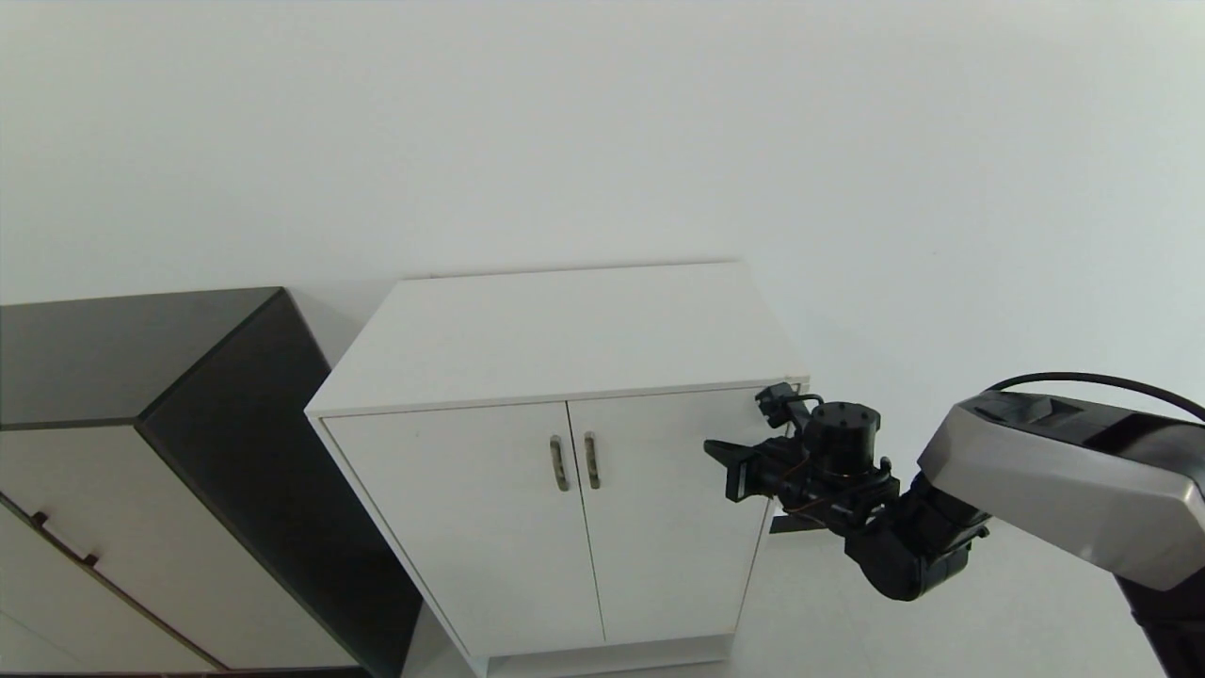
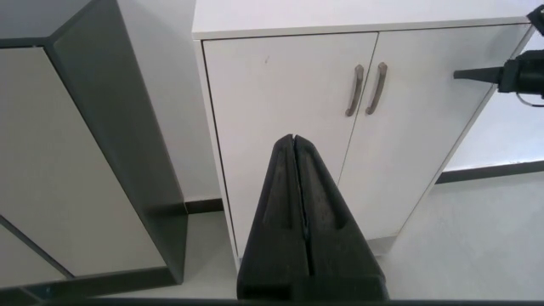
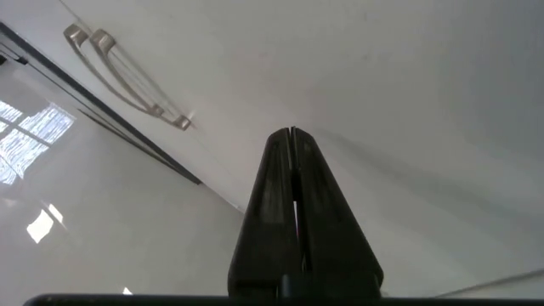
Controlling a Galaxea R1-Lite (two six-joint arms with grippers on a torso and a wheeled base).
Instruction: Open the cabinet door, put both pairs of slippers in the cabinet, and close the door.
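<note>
A white two-door cabinet stands against the wall with both doors closed. Two metal handles sit side by side at the middle seam, also seen as handles and handles. My right gripper is shut, empty, held in front of the right door, to the right of the handles and apart from them; it looks close to the door face. My left gripper is shut, empty, some way back from the left door. The right gripper reaches in near the right door.
A dark-sided cabinet with pale fronts stands close to the left of the white one. White wall behind, pale floor below with a dark skirting strip to the right of the cabinet.
</note>
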